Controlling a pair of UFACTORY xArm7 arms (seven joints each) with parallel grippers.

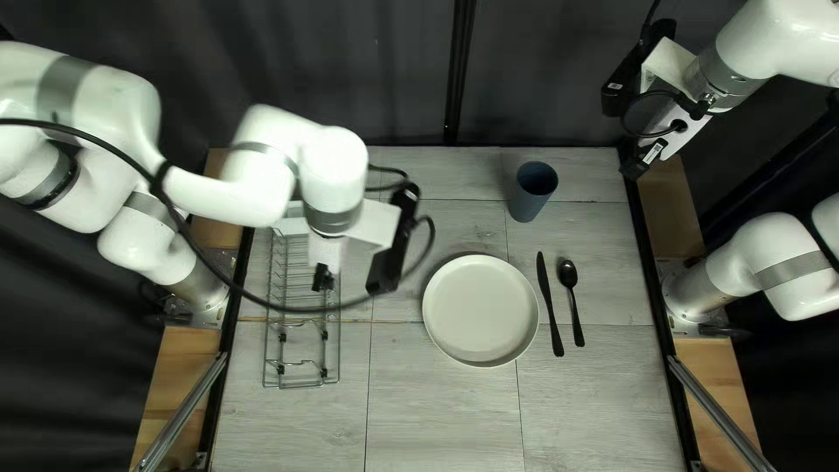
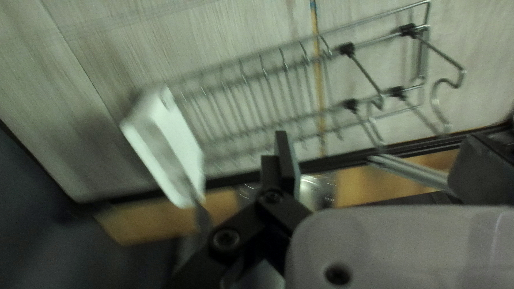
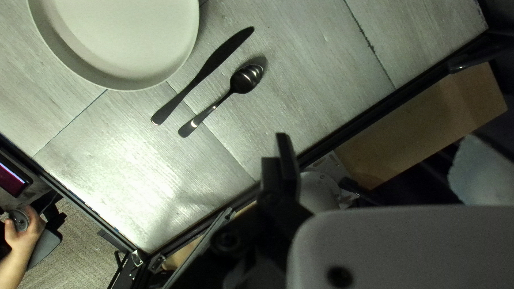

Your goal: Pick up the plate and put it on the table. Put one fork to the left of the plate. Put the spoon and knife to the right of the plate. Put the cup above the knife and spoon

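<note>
A white plate (image 1: 480, 309) lies on the table right of centre. Right of it a black knife (image 1: 549, 305) and a black spoon (image 1: 571, 301) lie side by side, apart from the plate. A dark blue cup (image 1: 534, 190) stands upright beyond them. No fork shows in any view. My left gripper (image 1: 322, 278) hangs open and empty over the wire rack (image 1: 301, 314); one of its fingers (image 2: 285, 160) shows in the left wrist view. My right gripper (image 1: 637, 167) is open, raised high at the table's far right corner, far from plate (image 3: 116, 36), knife (image 3: 200, 76) and spoon (image 3: 233, 88).
The wire rack (image 2: 305, 88) holds no dishes and stands along the table's left side. A white box-like container (image 2: 164, 148) stands at the rack's far end. A person's hand (image 3: 16, 233) shows beyond the table's near edge.
</note>
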